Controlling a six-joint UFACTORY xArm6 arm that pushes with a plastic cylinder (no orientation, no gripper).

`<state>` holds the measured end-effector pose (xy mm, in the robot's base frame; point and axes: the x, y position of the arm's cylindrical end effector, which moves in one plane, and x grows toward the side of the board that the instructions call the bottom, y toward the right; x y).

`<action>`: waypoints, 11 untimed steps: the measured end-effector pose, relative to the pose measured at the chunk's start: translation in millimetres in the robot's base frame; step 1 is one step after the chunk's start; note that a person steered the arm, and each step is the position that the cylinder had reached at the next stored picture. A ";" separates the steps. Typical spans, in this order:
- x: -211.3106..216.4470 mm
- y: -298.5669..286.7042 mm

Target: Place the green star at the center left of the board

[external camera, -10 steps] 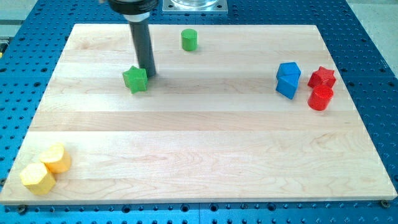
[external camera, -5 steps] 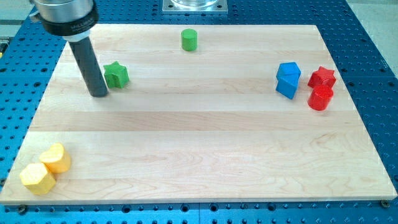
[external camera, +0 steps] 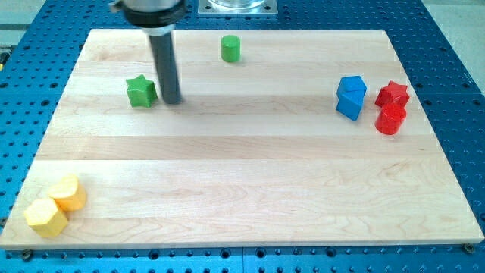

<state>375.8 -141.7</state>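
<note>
Green star (external camera: 141,92) just left of my tip (external camera: 171,101)

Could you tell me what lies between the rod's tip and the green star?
Nothing: in the camera view, my tip stands just to the view's right of the green star, with only a bare sliver of board between.

We find no text, label, brand, number or sign that can be read anywhere in this view (we checked every surface that shows).
</note>
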 end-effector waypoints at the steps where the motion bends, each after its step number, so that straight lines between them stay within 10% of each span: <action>1: -1.7 -57.2; 3: -2.4 -75.3; 6: -112.4 -118.9; 11: -50.6 -126.6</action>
